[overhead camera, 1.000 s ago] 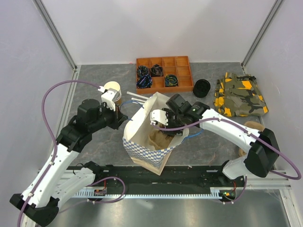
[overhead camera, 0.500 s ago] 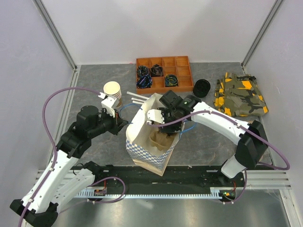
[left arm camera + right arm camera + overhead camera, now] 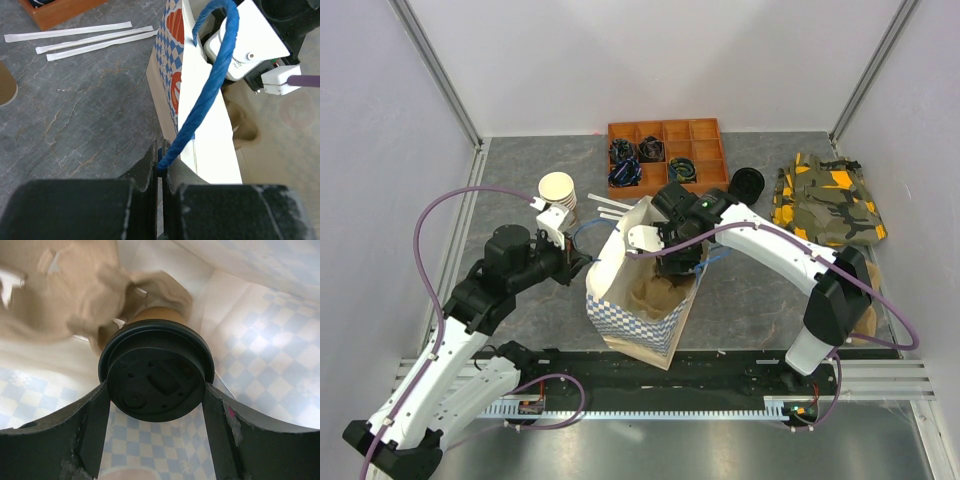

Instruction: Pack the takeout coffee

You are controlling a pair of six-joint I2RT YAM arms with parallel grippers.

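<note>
Turning slightly since before, our right claw (image 3: 156, 392) clamps the takeout coffee (image 3: 156, 365) inside the bag (image 3: 620, 312), walls close; left claw (image 3: 160, 167) pinches its blue handle (image 3: 202, 107).

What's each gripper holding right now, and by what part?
The left gripper pinches the blue rope handle of the bag. The right gripper grips the coffee by its black lid, inside the bag.

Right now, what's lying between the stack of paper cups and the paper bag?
Three paper-wrapped straws lie between the cup stack and the bag. They are clearest in the left wrist view; the top view shows them too.
</note>
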